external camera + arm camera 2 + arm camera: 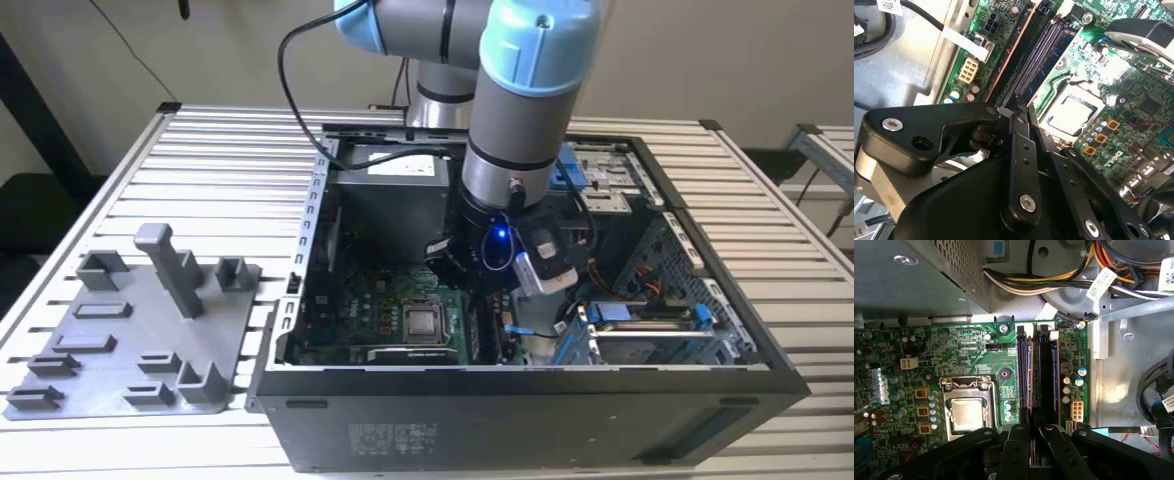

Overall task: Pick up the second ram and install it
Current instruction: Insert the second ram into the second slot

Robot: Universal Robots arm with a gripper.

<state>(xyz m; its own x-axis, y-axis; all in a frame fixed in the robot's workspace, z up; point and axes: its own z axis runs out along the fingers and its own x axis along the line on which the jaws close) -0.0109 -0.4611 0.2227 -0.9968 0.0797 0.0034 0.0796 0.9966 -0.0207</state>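
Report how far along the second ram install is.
Done, by the look of it: the pickup, since the claw is down inside the computer case, right over the memory slots. In hand: a thin, coppery-edged board, likely the second ram, stands along the slots and runs in under the claw. Left: confirming it is seated. I cannot tell whether it is fully down.

Grey arm (514, 130) with pale blue joint caps and a black gripper (1032, 426), a small blue light glowing at the wrist. Green motherboard (969, 352) dotted with silver and orange parts, black memory slots (1044, 375) edged in blue, a silvery processor socket (965, 410) — all inside a black computer case (534, 420). Yellow, orange and black wires (1054, 282) by the perforated grey power supply (919, 270); grey holder tray (127, 340) on a white slatted table (200, 170).
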